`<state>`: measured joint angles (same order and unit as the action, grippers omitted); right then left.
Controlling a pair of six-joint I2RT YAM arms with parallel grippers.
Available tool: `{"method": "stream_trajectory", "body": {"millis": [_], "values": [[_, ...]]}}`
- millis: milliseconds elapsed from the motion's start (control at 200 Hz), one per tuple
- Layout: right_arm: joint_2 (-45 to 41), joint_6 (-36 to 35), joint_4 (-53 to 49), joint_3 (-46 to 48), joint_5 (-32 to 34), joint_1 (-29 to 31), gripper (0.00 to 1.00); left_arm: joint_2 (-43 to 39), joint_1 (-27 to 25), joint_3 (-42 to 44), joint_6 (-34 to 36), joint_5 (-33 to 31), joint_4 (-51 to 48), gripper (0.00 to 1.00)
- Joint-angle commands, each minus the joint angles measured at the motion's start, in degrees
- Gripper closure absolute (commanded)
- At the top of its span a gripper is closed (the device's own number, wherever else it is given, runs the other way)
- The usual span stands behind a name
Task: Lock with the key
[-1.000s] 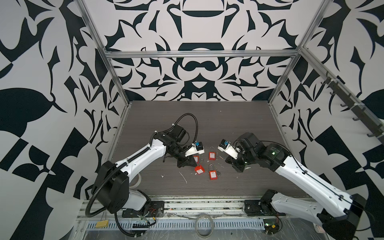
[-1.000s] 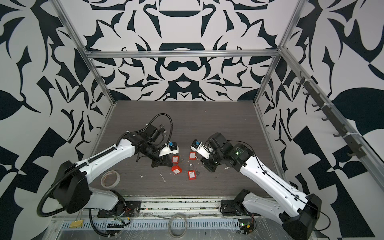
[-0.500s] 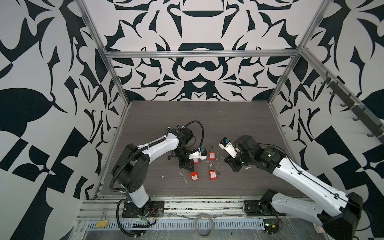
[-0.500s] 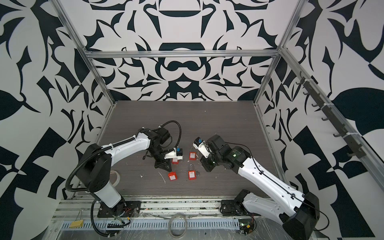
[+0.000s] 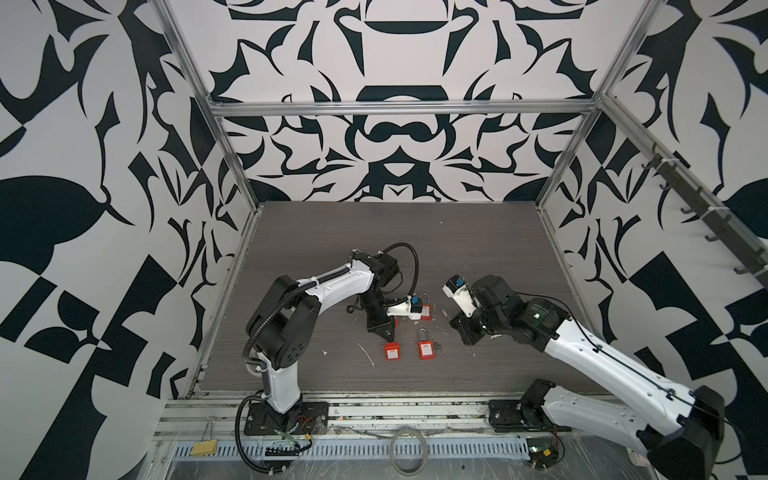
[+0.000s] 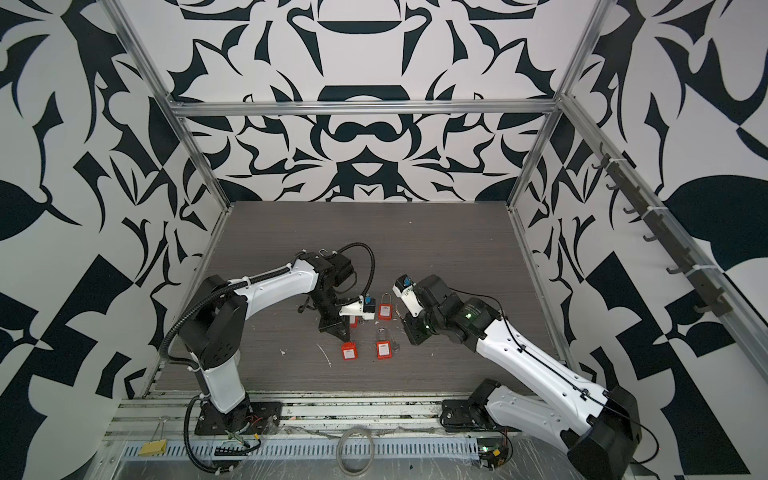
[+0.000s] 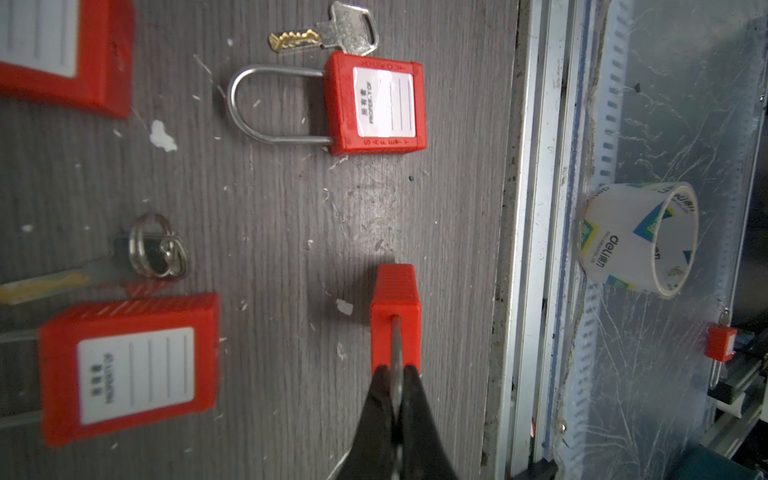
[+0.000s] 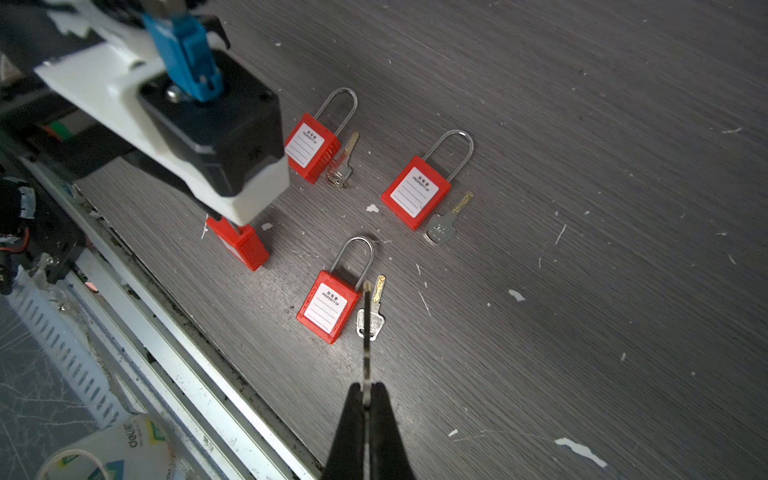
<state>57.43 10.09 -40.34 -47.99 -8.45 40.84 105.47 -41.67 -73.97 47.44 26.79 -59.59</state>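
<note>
My left gripper is shut on the thin steel shackle of a red padlock. The padlock's body hangs past the fingertips, low over the table, as the right wrist view also shows of this padlock. In both top views the left gripper stands just behind that padlock. My right gripper is shut on a key, held edge-on with the blade pointing away. The right gripper is to the right of the locks, apart from the held padlock.
Three more red padlocks lie flat on the grey table: one, another and a third, each with a loose key beside it, such as the nearest key. A tape roll sits beyond the table's front rail.
The left arm has swung inward and its gripper has lowered the padlock closer to the table. The right gripper has shifted slightly, still holding the key.
</note>
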Motion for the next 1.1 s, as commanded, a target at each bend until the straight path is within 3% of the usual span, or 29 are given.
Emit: {"method": "stream_trajectory", "body": {"millis": [0,345,670,705,730,770,890,960,1095], "values": [[-0.6,2.9,1.8,0.0,2.5,0.0,0.99,1.6,-0.5,-0.7,1.4,-3.1,0.8,0.9],[-0.4,8.0,2.3,1.0,6.1,0.0,1.0,3.3,-1.2,-1.6,0.5,-6.7,5.9,0.83],[1.4,17.2,0.6,0.7,4.4,1.2,1.0,-0.3,-1.1,0.8,-4.3,-8.2,12.9,0.72],[1.6,18.2,0.6,0.6,4.4,1.7,1.0,-1.1,-0.8,1.2,-4.9,-7.6,14.0,0.69],[1.8,19.0,0.7,0.6,4.3,2.1,1.0,-1.8,-0.6,1.6,-5.4,-7.1,14.6,0.59],[2.3,20.1,1.0,0.5,4.4,3.0,1.0,-2.8,-0.2,2.0,-6.1,-6.4,15.3,0.53],[5.5,23.2,0.0,-1.5,5.3,6.6,1.0,-7.5,1.2,4.3,-9.3,-7.3,18.4,0.49],[8.6,26.4,0.2,-2.8,6.1,9.2,0.99,-12.2,4.0,7.1,-14.1,-5.0,23.4,0.49],[15.7,32.4,2.7,-4.5,7.0,13.6,0.99,-23.3,10.6,15.4,-24.5,5.0,34.9,0.47]]}}
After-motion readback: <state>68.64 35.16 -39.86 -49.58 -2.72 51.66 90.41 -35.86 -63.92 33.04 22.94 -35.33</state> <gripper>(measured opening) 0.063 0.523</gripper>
